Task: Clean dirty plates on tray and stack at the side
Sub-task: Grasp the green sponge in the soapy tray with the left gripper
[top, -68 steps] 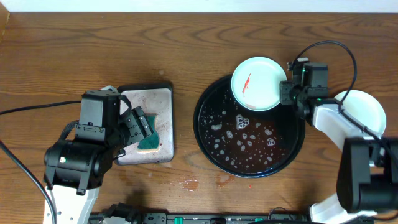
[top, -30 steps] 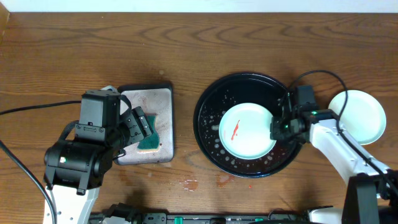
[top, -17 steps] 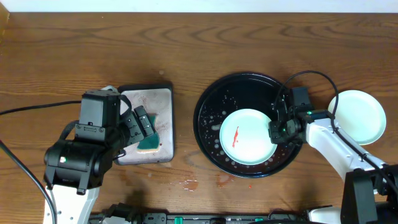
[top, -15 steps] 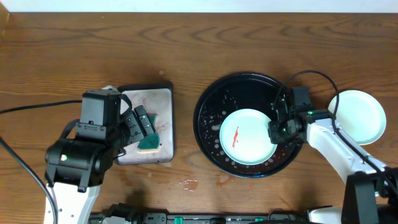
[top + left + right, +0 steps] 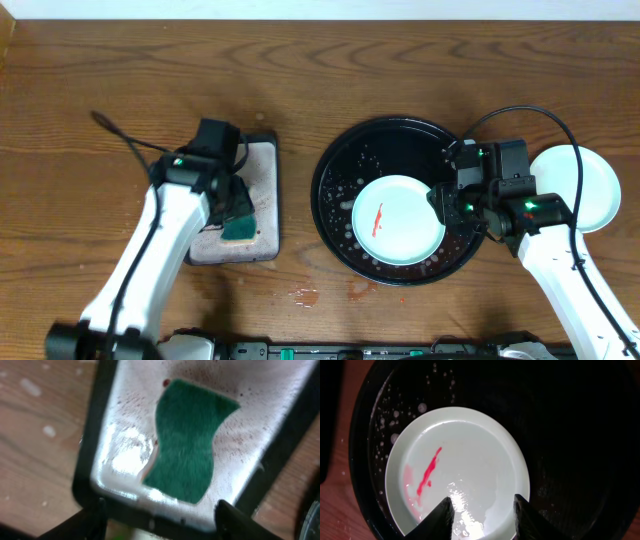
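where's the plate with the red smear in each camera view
overhead: the smeared plate sits right of centre, inside the black tray.
right wrist: the smeared plate fills the middle left, with the black tray around it.
left wrist: not in it.
shared landmark: the red smear on the plate's left half.

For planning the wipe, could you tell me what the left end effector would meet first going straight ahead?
Probably the green sponge lying in the small tray; the left end effector is open above it.
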